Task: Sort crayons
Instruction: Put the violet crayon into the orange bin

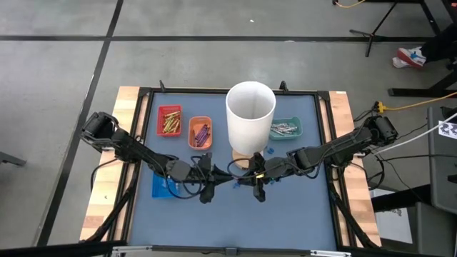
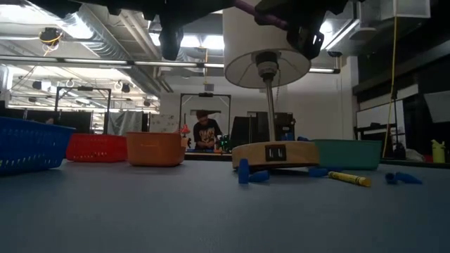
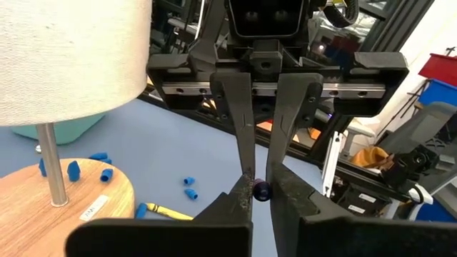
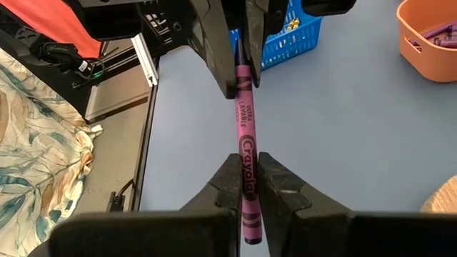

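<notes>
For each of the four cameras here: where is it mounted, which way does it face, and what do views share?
High: overhead, straight down; both arms, white cylindrical lampshade.
Low: table height, across to the room; grippers overhead.
Left wrist: faces the right gripper, purple crayon end-on.
Right wrist: past the right gripper's own fingers to the left gripper.
Shared: both wrist views show the thin purple paper-wrapped crayon held by both grippers.

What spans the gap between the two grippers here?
A purple crayon. In the right wrist view it runs from the right gripper to the left gripper, both shut on it, above the blue mat.
</notes>
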You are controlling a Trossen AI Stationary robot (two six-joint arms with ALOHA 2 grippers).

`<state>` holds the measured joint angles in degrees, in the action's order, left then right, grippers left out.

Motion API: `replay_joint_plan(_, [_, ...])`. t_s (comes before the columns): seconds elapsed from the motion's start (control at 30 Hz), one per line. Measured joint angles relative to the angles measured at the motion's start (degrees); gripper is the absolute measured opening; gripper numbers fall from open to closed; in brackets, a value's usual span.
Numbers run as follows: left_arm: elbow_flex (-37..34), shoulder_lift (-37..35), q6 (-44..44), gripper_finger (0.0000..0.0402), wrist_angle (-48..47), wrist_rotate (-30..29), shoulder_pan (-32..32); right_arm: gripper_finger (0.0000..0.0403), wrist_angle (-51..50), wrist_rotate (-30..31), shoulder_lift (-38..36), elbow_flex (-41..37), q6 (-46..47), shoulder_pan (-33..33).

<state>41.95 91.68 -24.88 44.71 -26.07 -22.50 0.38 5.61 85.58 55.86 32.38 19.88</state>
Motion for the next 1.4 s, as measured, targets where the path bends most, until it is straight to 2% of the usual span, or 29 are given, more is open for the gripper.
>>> replay_joint_plan(0.13, [0.00, 0.00, 0.00, 0.0009, -0.20, -0.10, 0.00, 0.0028, -0.41, -0.13, -0.02, 0.00, 0.12, -0.02])
replay_joint_plan(0.33, [0.00, 0.00, 2.25, 0.0009, -0.48, 0.14, 0.04, 0.0034, -0.48, -4.14, -0.02, 0.02, 0.29, -0.13])
replay_joint_plan(0.57, [0.00, 0.00, 3.02, 0.0010, -0.82, 0.02, 0.04, 0.0101, -2.30, -6.40, -0.02, 0.02, 0.39, -0.05])
replay_joint_plan(0.77, [0.00, -0.02, 3.10, 0.0010, -4.47, -0.61, 0.13, 0.0141, -9.12, -7.18, -0.02, 0.02, 0.42, 0.04])
replay_joint_plan(1.13, [0.00, -0.40, 3.17, 0.0010, -14.31, -0.53, 2.69, 0.0145, -23.86, -10.36, -0.02, 0.02, 2.42, 0.05])
replay_joint_plan(1.27, [0.00, -2.92, 3.17, 0.0010, -18.40, -0.37, 4.96, 0.0145, -27.03, -10.39, -0.02, 0.02, 6.06, 0.05])
replay_joint_plan(1.4, [0.00, -6.95, 3.15, 0.0010, -26.33, -0.34, 7.55, 0.0145, -29.72, -9.75, -0.02, 0.02, 6.74, 1.18])
